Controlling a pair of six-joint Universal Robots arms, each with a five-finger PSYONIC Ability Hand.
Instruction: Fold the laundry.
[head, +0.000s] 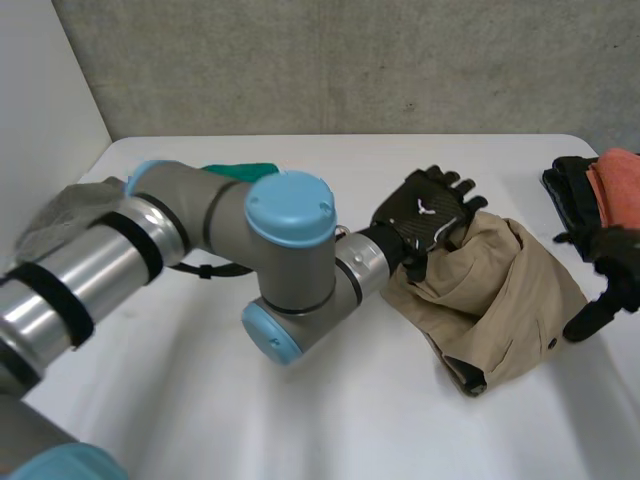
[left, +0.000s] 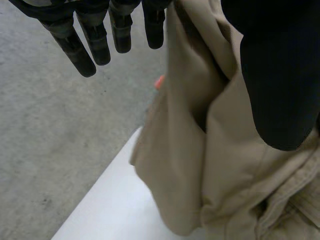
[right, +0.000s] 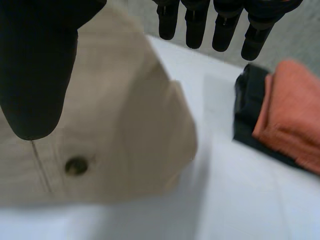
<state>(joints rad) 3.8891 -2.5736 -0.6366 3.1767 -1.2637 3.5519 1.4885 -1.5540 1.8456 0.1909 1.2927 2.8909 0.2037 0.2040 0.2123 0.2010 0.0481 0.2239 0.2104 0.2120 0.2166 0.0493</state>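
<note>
A white table (head: 200, 400), smooth and matte, sits against a rough grey concrete wall (head: 350, 60), with a plain white panel (head: 40, 80) at the left. The left wrist view takes in the mottled grey concrete wall (left: 60, 150) past the table's edge.

The left arm (head: 200, 225) reaches across the middle, a thick grey tube with round light-blue caps. It ends at the task's thing, a tan garment (head: 500, 290) lying crumpled right of centre. The garment is stiff woven cloth, heaped into a peak, with a dark-lined band at its near end.

At the far right edge there's a folded stack, a black garment (head: 565, 190) under an orange cloth (head: 620, 180) that looks soft. A limp grey cloth (head: 70, 215) lies at the far left, and a green cloth (head: 240, 172) peeks out behind the arm.

The left hand (head: 432, 212) lies on the tan garment's far left edge. Its fingers (left: 80, 50) are straight and spread, the thumb (left: 280, 85) is well apart, and a cloth fold stands in the gap without being pinched.

The right hand (head: 612, 260) is beside the garment's right edge. Its fingers (right: 225, 30) are straight, its thumb (right: 35, 75) is wide of them above the cloth, and it grips nothing.

A small dark round button (right: 76, 165) sits on the tan cloth by that thumb.
</note>
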